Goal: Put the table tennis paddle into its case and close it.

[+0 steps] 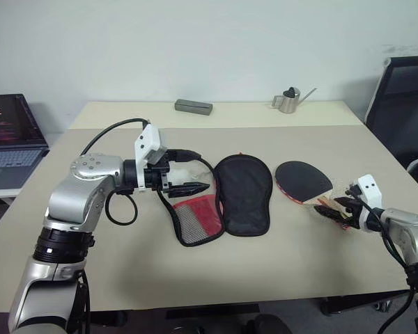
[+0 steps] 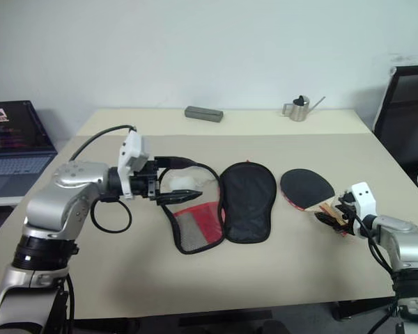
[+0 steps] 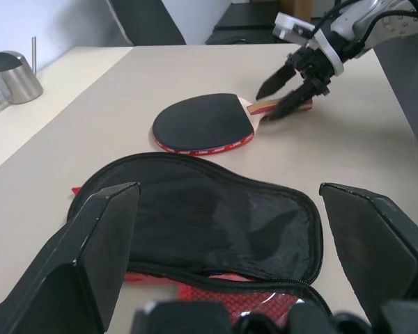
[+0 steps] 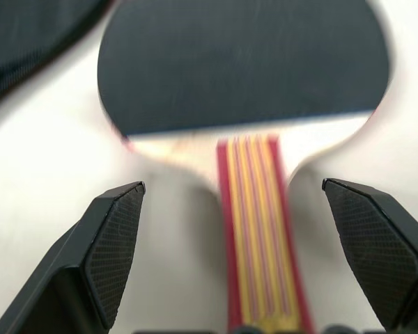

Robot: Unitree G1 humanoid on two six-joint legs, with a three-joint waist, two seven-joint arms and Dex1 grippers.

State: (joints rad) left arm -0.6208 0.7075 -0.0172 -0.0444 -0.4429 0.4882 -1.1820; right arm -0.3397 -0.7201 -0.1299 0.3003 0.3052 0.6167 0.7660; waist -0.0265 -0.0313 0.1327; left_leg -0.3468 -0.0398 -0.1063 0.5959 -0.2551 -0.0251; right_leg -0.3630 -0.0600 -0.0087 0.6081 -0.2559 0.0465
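Black-faced paddle (image 1: 303, 179), one; open case (image 1: 226, 198), one.

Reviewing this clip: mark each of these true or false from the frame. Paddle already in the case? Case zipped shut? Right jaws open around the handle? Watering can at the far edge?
1. The table tennis paddle is inside the case. False: it lies on the table beside it.
2. The case is zipped shut. False: it lies spread open.
3. The right gripper has its jaws open on either side of the paddle's handle. True.
4. A small metal watering can stands near the table's far edge. True.
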